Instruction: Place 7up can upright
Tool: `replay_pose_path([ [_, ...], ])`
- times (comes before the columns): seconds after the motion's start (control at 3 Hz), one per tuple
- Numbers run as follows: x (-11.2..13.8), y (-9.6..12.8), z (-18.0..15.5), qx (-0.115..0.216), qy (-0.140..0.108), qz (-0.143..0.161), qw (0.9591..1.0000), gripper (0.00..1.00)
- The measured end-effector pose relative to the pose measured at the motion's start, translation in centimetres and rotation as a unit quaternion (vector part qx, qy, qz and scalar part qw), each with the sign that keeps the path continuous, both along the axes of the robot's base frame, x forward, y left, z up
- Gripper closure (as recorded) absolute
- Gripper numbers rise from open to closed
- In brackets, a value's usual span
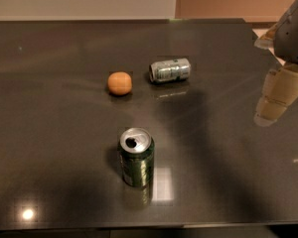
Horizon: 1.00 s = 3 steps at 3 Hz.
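The 7up can [170,70] is silver-grey with faint green markings and lies on its side on the dark table [54,133], right of centre toward the back. My gripper [271,108] hangs above the table at the far right edge of the view, well to the right of the can and slightly nearer the front. It holds nothing that I can see. Part of it is cut off by the frame edge.
A small orange [119,83] sits just left of the 7up can. A dark green can with an opened silver top [136,156] stands upright near the front centre. The table's right edge runs close behind the gripper.
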<state>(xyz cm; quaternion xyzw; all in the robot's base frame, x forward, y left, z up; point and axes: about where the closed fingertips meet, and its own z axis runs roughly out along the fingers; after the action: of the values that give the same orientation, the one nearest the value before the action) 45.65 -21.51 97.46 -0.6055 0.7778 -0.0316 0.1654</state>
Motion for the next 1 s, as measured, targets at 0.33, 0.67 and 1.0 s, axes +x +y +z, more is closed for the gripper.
replay_pose_path([
  [0.33,2.5,0.4,-0.8,0.008,0.003,0.014,0.9999,0.0],
  [0.67,5.6,1.4,-1.9,0.015,0.007,0.037,0.9992,0.0],
  [1.0,9.0,2.6,-3.2,0.016,0.015,0.062,0.9978,0.0],
])
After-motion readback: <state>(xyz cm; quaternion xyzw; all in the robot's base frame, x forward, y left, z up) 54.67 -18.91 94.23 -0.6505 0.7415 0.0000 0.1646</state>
